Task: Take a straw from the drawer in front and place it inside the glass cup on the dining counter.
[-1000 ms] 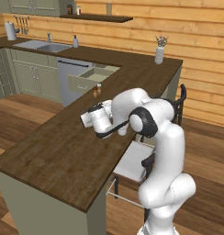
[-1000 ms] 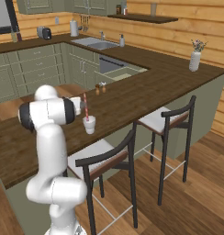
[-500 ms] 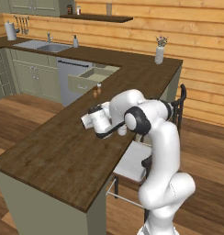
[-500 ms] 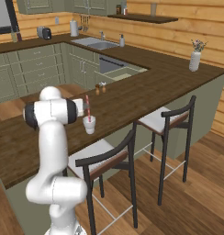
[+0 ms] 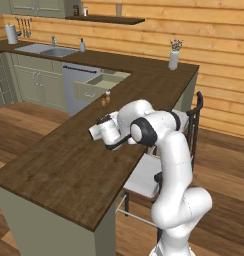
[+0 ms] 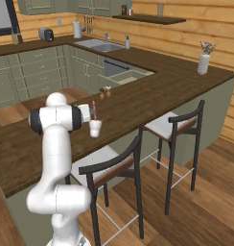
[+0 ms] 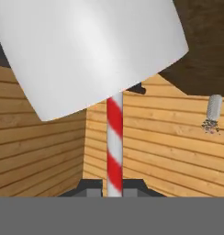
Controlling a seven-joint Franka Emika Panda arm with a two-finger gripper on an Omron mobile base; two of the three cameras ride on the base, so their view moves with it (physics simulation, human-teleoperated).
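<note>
Right base view: shut tool (image 6: 93, 111) grips straw (image 6: 94, 110) over glass cup (image 6: 95, 129) on dining counter (image 6: 152, 86).

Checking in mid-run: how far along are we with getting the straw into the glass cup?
Nearly done. The straw is out of the drawer, which stands open, and its lower end sits in the glass cup on the dining counter. In hand: the gripper, jaws shut, grips the straw's top. Left: release and withdraw.

glass cup (image 6: 95, 128) on dining counter (image 6: 152, 91), straw (image 6: 94, 110) upright in it, 2 stools (image 6: 174, 127) beside counter
</note>
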